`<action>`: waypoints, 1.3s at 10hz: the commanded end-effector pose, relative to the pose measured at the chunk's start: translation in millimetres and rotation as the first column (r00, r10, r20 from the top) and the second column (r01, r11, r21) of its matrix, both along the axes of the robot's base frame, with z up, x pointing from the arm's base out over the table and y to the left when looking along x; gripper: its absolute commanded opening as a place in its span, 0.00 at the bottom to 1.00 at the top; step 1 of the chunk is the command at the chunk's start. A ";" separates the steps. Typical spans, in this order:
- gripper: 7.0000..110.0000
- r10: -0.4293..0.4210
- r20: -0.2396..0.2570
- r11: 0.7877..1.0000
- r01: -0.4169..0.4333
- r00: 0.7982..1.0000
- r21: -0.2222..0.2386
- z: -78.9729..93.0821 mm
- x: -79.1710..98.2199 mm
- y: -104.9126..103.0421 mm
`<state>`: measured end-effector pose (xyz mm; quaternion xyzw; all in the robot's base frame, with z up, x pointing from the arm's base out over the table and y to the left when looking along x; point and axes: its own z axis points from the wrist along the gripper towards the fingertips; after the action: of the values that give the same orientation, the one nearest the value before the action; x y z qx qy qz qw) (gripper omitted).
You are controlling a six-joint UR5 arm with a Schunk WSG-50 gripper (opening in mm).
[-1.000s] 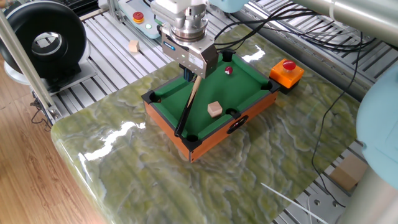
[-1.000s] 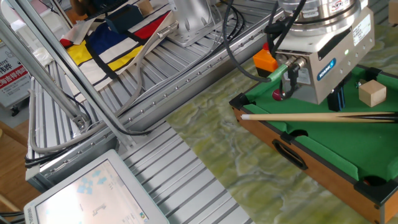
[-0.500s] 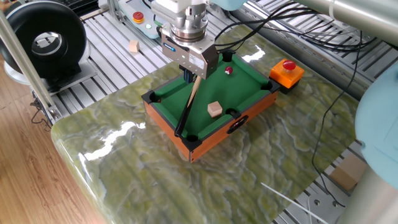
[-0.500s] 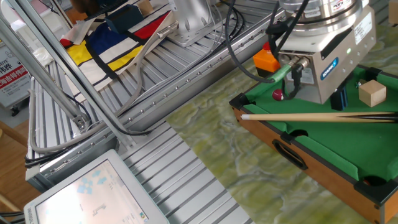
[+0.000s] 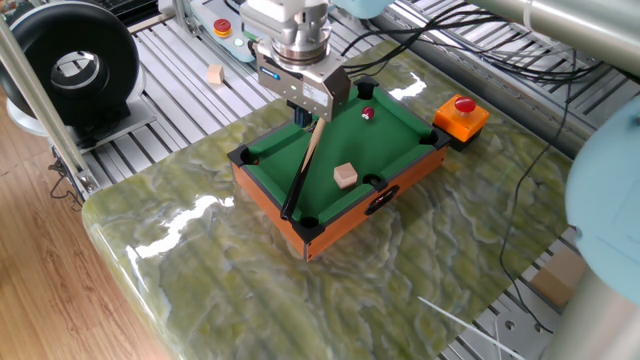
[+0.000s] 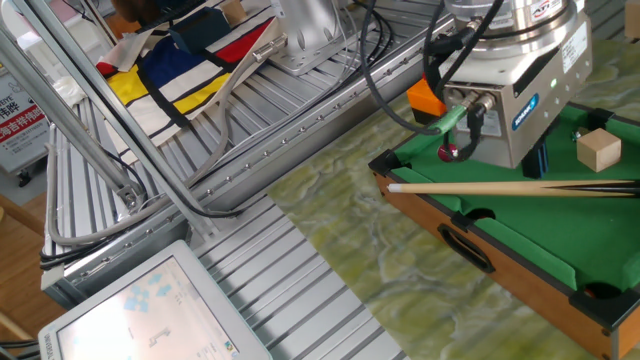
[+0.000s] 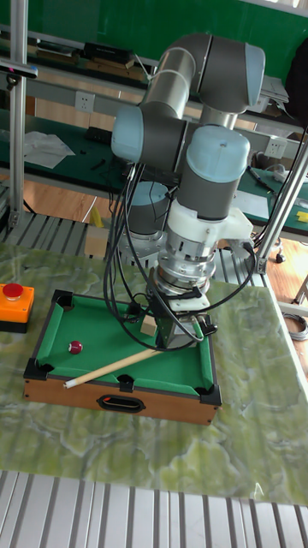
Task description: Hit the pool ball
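Note:
The pool ball is a tiny dark-red ball on the green felt of the mini pool table, near its far end. It also shows in the other fixed view and the tall fixed view. A wooden cue lies flat across the felt. Its pale end rests on the table's rail, away from my gripper, which hovers just above the table with its fingers nearly closed and nothing held. The gripper stands left of the ball and the tan cube in the first fixed view. From the tall view the gripper is right of the ball.
A red button on an orange box stands just beyond the table's far corner. The tan cube rests on the felt near a side pocket. Cables trail behind the arm, and another small cube lies on the metal slats at the back.
My gripper has stayed at the same height above the felt. The cue, the ball and the cube have stayed where they were.

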<state>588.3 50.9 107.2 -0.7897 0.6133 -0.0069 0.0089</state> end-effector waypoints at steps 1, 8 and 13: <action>0.00 0.020 -0.020 0.998 -0.019 1.000 0.051 -6.9 3.2 15.3; 0.00 0.055 -0.070 0.998 -0.052 0.996 0.048 -10.0 -4.6 22.5; 0.00 0.033 -0.032 0.999 -0.031 0.999 0.033 -8.5 7.7 23.4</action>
<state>590.1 70.0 97.1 -0.8044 0.5938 0.0194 0.0029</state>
